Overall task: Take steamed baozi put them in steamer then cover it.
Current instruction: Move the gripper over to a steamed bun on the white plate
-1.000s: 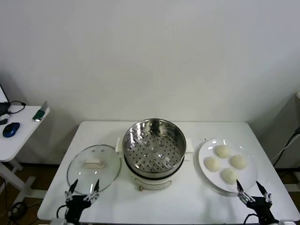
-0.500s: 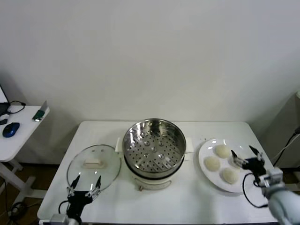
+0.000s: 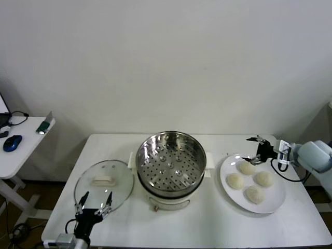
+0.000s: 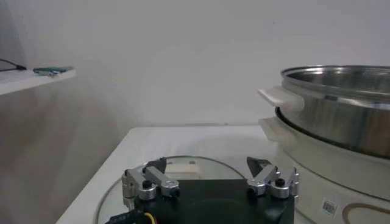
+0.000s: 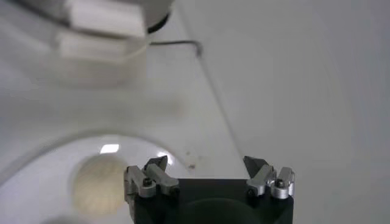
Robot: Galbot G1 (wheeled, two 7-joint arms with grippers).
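Several cream-white steamed baozi [image 3: 246, 167] lie on a white plate [image 3: 275, 199] at the table's right. The empty steel steamer [image 3: 170, 163] stands mid-table on its white base. Its cover [image 3: 104, 181], a glass lid with a white handle, lies flat to its left. My right gripper [image 3: 252, 150] hovers open over the plate's far edge, just beyond the back baozi [image 5: 97, 182]; nothing is between its fingers [image 5: 155, 167]. My left gripper [image 3: 96, 197] is open at the cover's near edge, and the left wrist view shows the cover [image 4: 122, 195] just ahead of the gripper [image 4: 207, 162], beside the steamer [image 4: 341, 103].
A white wall closes the back of the table. A small side table [image 3: 26, 137] with a blue mouse [image 3: 11, 142] stands off to the left. A cable [image 3: 290, 176] trails from my right wrist above the plate's right side. The steamer's white handle [image 5: 103, 18] shows left of the plate.
My right gripper has swung from the table's front right corner up and back across the plate to its far edge. The left gripper has barely shifted at the cover's near edge.
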